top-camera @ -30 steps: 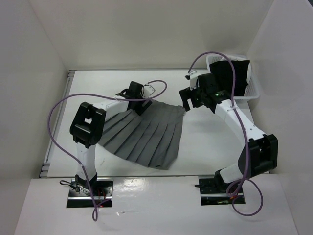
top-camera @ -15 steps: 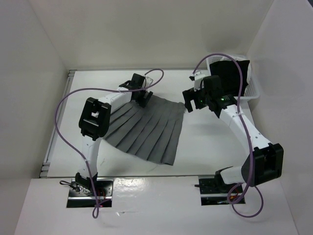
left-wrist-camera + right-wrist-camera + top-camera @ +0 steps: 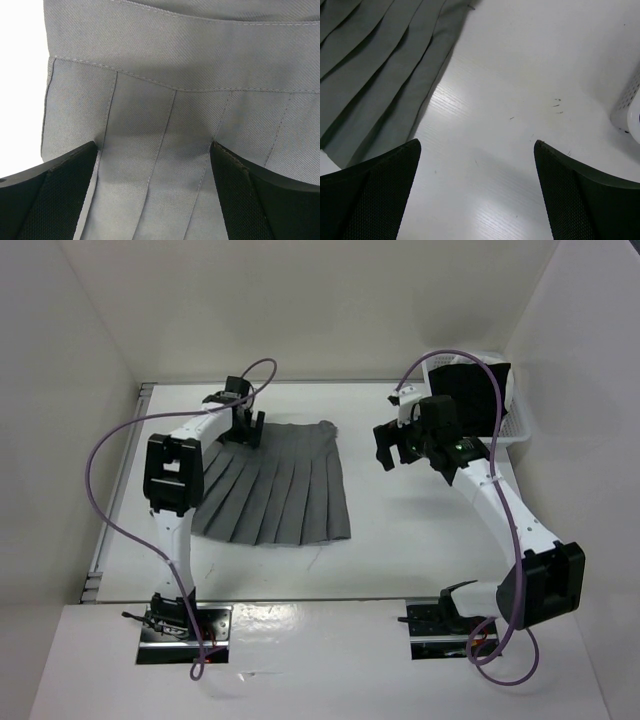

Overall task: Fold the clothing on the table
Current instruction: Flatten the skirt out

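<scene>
Top external is showing one skirt (image 3: pixel 280 490); left gripper (image 3: pixel 248 430) is gaping over its waistband edge, right gripper (image 3: pixel 390 452) is gaping above open table (image 3: pixel 420 530).

Lettering check: nothing legible in any view. Grey skirt (image 3: pixel 280 490): plain fabric, stitch lines only. White table (image 3: pixel 400 530): a few faint scuff marks, not characters. Basket (image 3: pixel 518 425): too small to tell any marking

The grey pleated skirt (image 3: pixel 165 120) fills the view, its waistband (image 3: pixel 175 55) toward 12 o'clock. White table (image 3: pixel 20 75) shows at 9 o'clock. The left gripper (image 3: pixel 154 155) spreads wide, with its fingers (image 3: pixel 50 200) at 7 and 5 o'clock.
</scene>
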